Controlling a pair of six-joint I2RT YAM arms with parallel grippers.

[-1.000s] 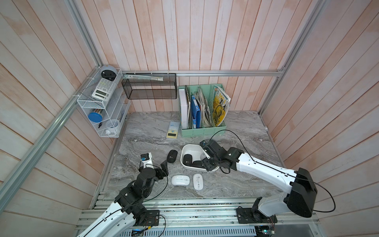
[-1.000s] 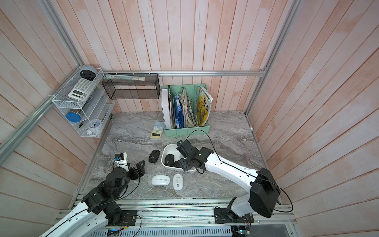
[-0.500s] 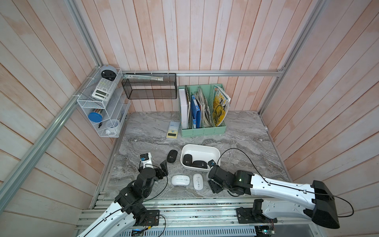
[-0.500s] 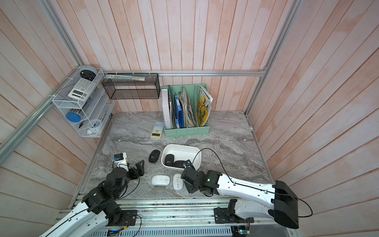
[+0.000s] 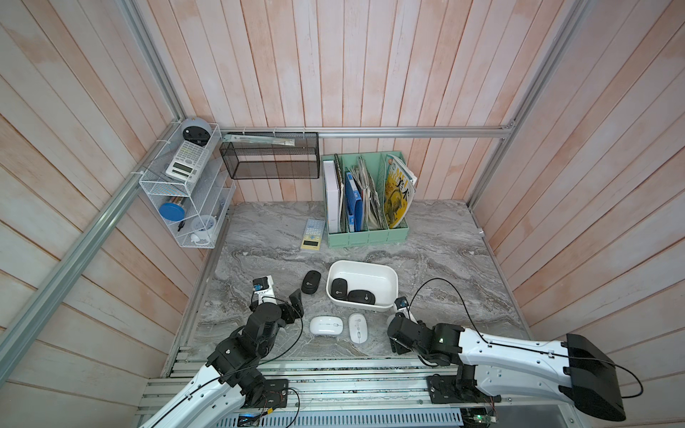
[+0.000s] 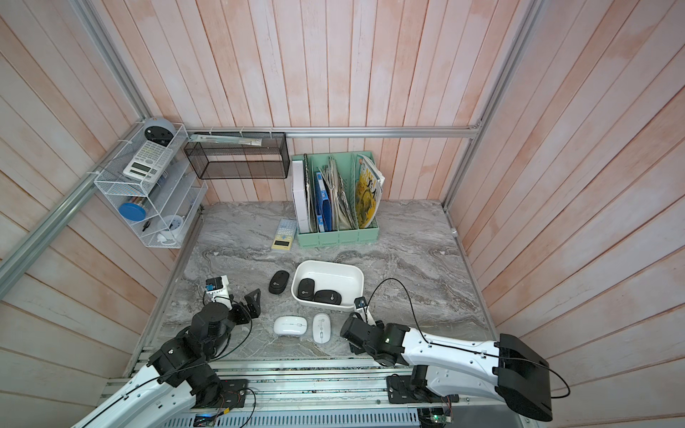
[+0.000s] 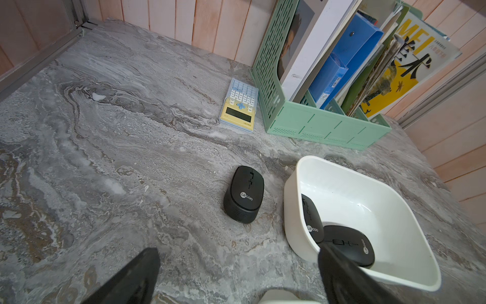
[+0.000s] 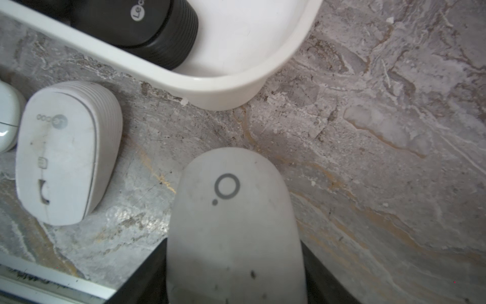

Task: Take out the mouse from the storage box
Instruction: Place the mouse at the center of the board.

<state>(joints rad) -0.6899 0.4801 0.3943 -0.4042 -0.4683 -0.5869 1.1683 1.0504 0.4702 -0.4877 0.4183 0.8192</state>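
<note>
The right end effector [image 8: 234,263] pinches a white mouse [image 8: 228,200] just outside the storage box [image 8: 236,89], the left end effector [image 7: 238,252] is spread and empty, and a too early release could drop this smooth mouse onto the tabletop [image 8: 368,158] against the other white mouse [image 8: 60,152].

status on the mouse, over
left jaws open. right jaws shut on white oval mouse, outside white plastic storage box. two black mice inside. white ribbed mouse close alongside.

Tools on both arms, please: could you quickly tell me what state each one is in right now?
The left tool is open, holding nothing.
The right tool is closed on a white mouse.
</note>
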